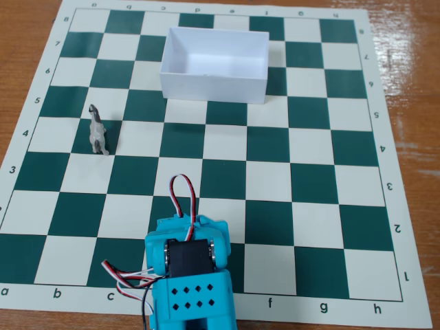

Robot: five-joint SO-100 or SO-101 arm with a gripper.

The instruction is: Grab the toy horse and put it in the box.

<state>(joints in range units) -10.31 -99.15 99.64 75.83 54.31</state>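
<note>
Small grey-beige plastic toy horse [97,130] upright on green-and-white chessboard mat [316,206], left side, head toward far edge, long axis near-far, white open-topped box [213,86] well apart, turquoise arm [189,275] at near edge, gripper state cannot tell.

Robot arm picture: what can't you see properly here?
- Gripper: fixed view, not in view; only the arm's turquoise rear shows, cut off by the bottom edge.
- Horse: too small to make out its face or legs.
- Box: its near wall hides part of the floor inside.
</note>
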